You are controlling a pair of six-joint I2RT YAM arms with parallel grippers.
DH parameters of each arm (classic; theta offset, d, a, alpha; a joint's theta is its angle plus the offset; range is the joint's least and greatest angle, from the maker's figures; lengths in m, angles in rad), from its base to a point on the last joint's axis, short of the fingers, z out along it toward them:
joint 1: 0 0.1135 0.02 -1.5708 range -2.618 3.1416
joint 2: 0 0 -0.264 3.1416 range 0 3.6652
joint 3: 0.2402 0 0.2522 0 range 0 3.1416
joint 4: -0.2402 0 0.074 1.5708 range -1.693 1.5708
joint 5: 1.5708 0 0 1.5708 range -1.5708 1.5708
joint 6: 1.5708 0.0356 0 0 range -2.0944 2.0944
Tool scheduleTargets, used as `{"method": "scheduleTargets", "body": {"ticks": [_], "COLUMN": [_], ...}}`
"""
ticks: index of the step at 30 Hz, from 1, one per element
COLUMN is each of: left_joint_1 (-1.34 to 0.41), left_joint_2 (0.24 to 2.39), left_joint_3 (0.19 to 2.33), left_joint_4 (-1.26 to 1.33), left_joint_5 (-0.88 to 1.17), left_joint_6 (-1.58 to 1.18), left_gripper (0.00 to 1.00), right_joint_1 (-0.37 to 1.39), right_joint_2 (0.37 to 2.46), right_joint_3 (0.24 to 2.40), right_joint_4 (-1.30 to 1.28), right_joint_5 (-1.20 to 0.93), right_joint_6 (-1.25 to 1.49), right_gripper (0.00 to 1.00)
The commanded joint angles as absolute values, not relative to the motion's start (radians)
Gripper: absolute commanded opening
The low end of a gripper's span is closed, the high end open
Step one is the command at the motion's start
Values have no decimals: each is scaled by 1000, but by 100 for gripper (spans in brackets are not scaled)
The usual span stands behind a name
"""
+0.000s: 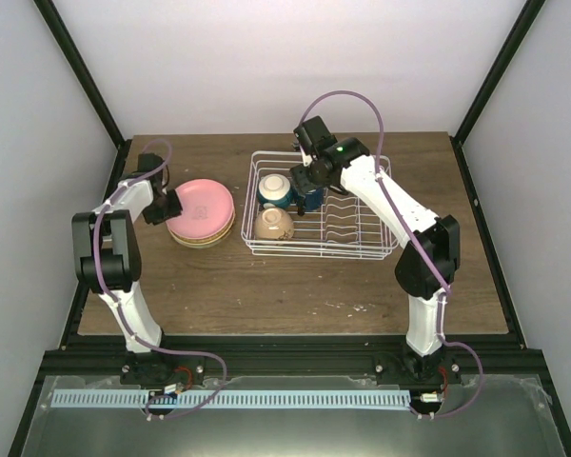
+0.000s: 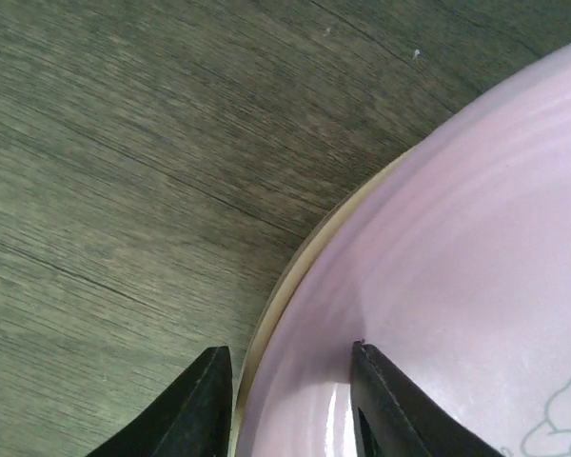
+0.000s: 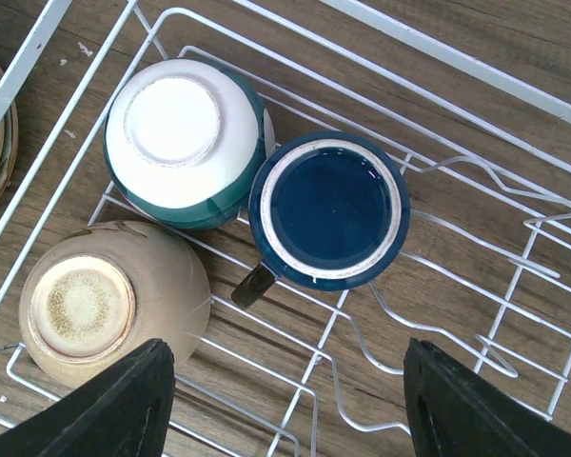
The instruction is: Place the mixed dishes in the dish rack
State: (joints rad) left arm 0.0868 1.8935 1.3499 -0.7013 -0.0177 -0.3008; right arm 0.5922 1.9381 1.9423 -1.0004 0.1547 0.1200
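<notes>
**Three plates on the worktop, three dishes in the rack**

Three plates lie flat in a stack at the left of the worktop [image 1: 266,295], faces up, just beside the rack's left end: the round pink plate [image 1: 202,203] on top, the tan-yellow plate [image 1: 200,242] and another showing only as rims beneath it. Our left hand [image 1: 167,208] is at the stack's left edge. From its wrist we see one finger outside the pink rim and the other over the plate's inner slope. We cannot tell whether it is clamped on the rim or merely straddling it.

The dish rack [image 1: 324,253] sits right of the stack, its long axis running left to right across the worktop. In its left end the cream bowl [image 3: 105,300] and the white-and-blue bowl [image 3: 176,138] both rest bottom-up, the cream one nearer us. The small dark blue mug [image 3: 328,209] stands just right of the white-and-blue bowl, touching it or nearly so. It shows a pale ring round a dark disc, which reads to us as base up. Its handle points back toward the cream bowl. The upright prongs [image 1: 347,214] fill the rack's right part.

Our right hand [image 3: 290,347] hovers above the bowls and mug, fingers spread wide with nothing between them.
</notes>
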Motion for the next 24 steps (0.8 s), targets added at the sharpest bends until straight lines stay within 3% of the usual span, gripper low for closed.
{"method": "scheduleTargets", "body": {"ticks": [1, 11, 24], "left_joint_1": [85, 87, 115], "left_joint_2": [1889, 1851, 1770], "left_joint_3": [1363, 1366, 1358], "left_joint_4": [-690, -718, -784], "left_joint_5": [-21, -48, -102], "left_joint_6": [-297, -280, -248], "left_gripper": [32, 0, 0], "right_joint_1": [595, 594, 593], "right_joint_2": [1945, 1970, 2008], "right_joint_3": [1979, 2001, 2068], "right_joint_4": [-995, -996, -1008], "right_joint_5": [169, 166, 150], "right_joint_6": [114, 104, 75], "right_gripper": [67, 67, 68]}}
